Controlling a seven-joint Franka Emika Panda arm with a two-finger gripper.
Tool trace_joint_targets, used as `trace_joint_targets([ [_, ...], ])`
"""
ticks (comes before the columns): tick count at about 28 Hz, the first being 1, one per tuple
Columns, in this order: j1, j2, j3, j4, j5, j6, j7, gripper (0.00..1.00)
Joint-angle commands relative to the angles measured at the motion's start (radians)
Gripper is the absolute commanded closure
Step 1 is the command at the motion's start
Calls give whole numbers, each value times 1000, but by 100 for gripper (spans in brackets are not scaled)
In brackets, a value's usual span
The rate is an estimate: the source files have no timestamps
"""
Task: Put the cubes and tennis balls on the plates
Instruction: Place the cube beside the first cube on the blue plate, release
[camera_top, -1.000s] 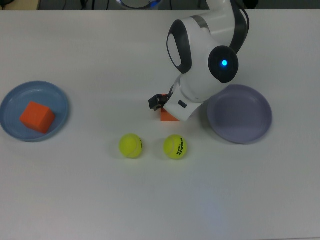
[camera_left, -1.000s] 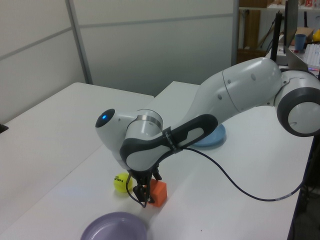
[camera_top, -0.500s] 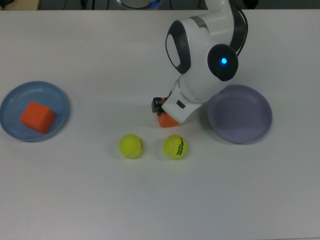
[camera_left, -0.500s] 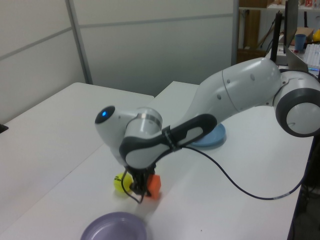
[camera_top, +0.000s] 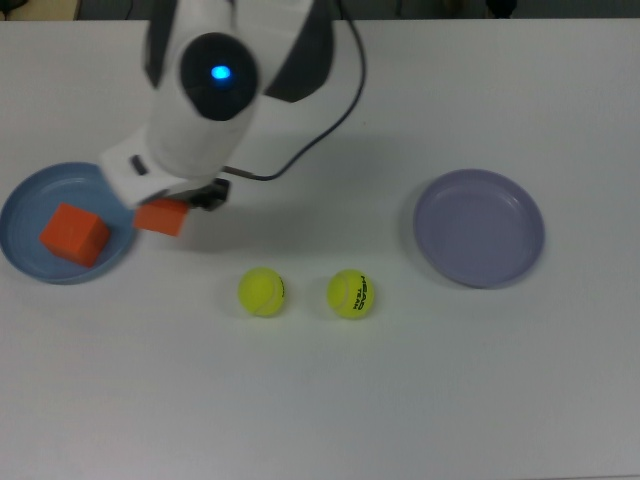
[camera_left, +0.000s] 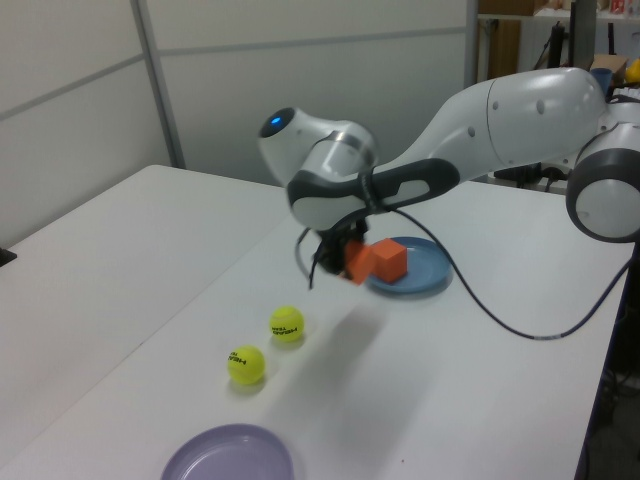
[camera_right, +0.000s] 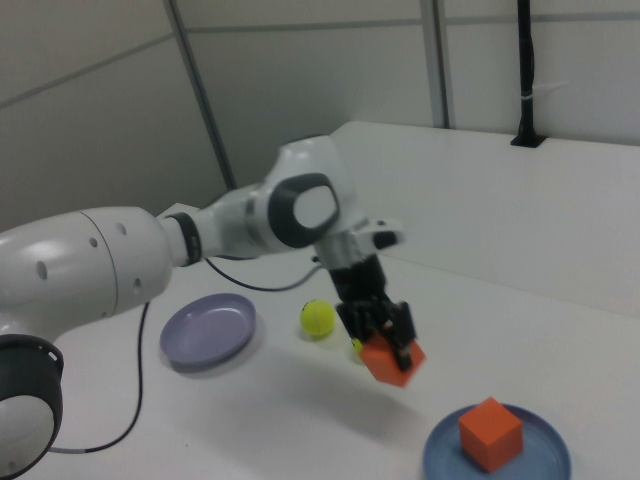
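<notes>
Gripper (camera_right: 385, 345) fingers are closed on an orange cube (camera_top: 162, 217), which hangs clear of the table (camera_top: 320, 400) with a shadow under it in the right view. Taking the blue plate (camera_top: 30, 195) as the landmark, the held cube sits just off the plate's rim on the top view's right, at the edge and not yet over the middle. A second orange cube (camera_top: 74, 233) already rests inside the blue plate, so that piece of the job looks finished. Two tennis balls, one nearer the blue plate (camera_top: 262, 291) and one farther from it (camera_top: 351, 294), lie side by side on the bare table, beyond the held cube on the top view's right and a little toward the top view's bottom edge; neither touches a plate. Well apart from the blue plate, past both balls on the top view's far right, the lavender plate (camera_top: 480, 228) holds nothing. By my reading, one item of four is placed, a second is in the air and appears bound for the blue plate, and both balls remain to be picked up and set on plates.
</notes>
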Motion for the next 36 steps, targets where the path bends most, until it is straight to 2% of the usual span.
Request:
trace_joint_targets([
  [1,16,-6,-79,-46,16,-12,-58,100],
  [5,-3,-6,-97,-61,14,-25,-73,100],
  [12,-32,-6,-97,-64,-4,-124,-102,100],
  [13,-35,-6,-97,-76,-9,-133,-102,97],
  [14,-36,-6,-97,-79,-9,-134,-102,89],
  [15,-36,-6,-99,-79,-9,-134,-101,76],
  [16,-41,-6,-99,-79,-7,-133,-96,57],
  [18,-55,-6,-99,-73,-4,-131,-93,0],
  [30,-70,-8,-110,-47,13,-124,-107,0],
  [36,-56,-8,-93,-12,65,-119,-105,0],
])
